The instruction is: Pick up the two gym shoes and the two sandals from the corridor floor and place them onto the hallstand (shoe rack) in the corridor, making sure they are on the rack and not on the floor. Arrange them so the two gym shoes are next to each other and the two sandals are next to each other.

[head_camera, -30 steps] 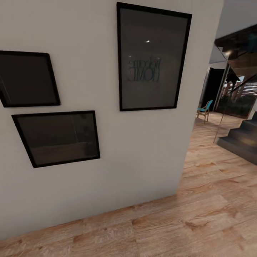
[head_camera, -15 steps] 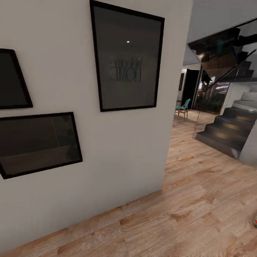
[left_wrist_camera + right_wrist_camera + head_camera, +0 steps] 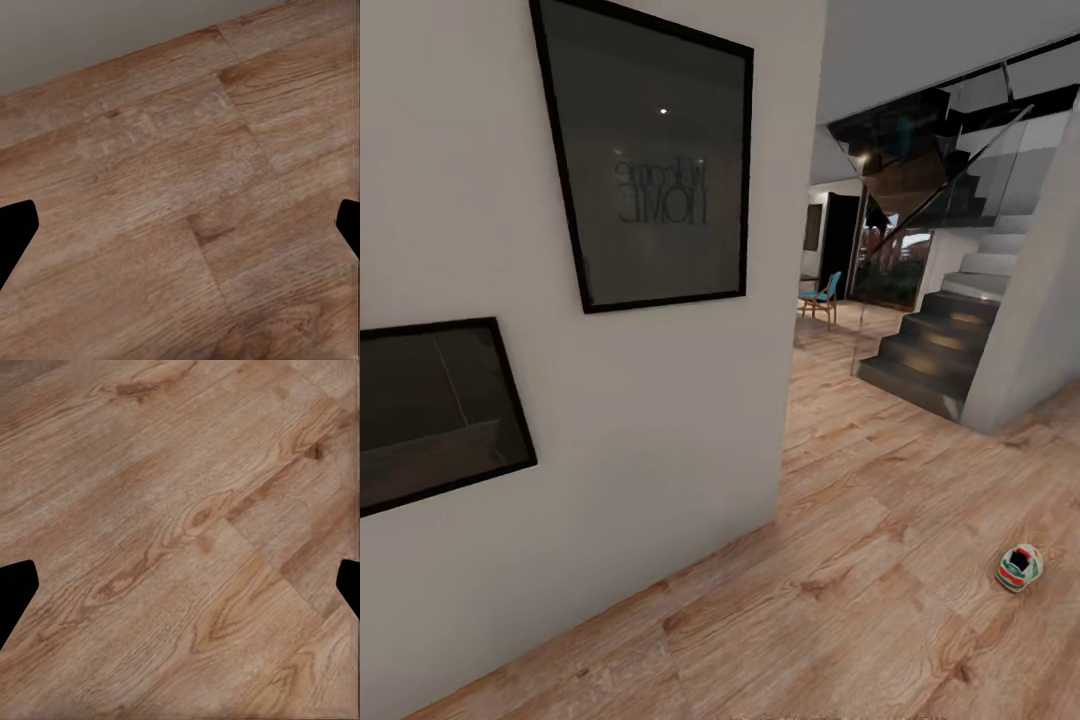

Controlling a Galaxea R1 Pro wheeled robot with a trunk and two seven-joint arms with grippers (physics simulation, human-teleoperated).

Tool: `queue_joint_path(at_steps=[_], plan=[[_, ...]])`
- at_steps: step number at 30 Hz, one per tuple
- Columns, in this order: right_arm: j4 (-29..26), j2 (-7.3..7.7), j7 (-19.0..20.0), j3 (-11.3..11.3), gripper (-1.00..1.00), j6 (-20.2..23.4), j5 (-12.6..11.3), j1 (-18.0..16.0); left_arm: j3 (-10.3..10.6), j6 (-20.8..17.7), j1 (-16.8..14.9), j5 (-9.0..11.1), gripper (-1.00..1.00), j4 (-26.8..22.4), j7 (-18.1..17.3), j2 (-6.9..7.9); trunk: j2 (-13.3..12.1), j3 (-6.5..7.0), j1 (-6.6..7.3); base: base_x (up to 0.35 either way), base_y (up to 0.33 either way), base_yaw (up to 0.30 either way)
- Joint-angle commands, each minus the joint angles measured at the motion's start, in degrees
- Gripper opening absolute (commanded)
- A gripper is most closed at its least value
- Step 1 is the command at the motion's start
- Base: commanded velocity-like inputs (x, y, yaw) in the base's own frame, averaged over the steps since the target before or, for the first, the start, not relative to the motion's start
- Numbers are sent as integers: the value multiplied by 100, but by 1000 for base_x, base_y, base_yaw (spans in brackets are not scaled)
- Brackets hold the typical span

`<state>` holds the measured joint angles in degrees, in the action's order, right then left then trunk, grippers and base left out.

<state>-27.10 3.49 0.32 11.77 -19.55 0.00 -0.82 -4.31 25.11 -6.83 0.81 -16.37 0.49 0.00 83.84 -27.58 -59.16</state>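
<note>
One gym shoe (image 3: 1018, 567), white with a green stripe and a red-orange heel, lies on the corridor floor (image 3: 860, 600) at the right of the head view. The second gym shoe, the sandals and the hallstand are out of view. In the left wrist view my left gripper (image 3: 180, 232) is open, its dark fingertips (image 3: 15, 232) far apart over bare wood planks beside a wall base. The right wrist view has my right gripper (image 3: 180, 592) open as well, over bare planks with nothing between its fingertips (image 3: 15, 592).
A white wall (image 3: 660, 420) with black-framed pictures (image 3: 650, 165) fills the left half of the head view and ends at a corner. Beyond it the wood floor runs to a dark staircase (image 3: 930, 350) with glass railing and a blue chair (image 3: 822, 296).
The head camera has swung to the right, so the wall and pictures slid left in the picture. The staircase came further into view and the gym shoe now shows in full.
</note>
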Motion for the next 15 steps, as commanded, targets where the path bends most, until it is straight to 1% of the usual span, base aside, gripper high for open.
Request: queue_joint_path(at_steps=[1, 15], plan=[[8, -2, 3, 9, 100, -20, 0, -6, -7, 18, -2, 7, 100, 2, 3, 0, 45, -29, -22, 0, 0, -285], [3, -1, 3, 9, 100, -22, 0, -6, -6, 18, -7, 3, 100, 2, 3, 0, 606, -344, -330, 0, 0, -282]])
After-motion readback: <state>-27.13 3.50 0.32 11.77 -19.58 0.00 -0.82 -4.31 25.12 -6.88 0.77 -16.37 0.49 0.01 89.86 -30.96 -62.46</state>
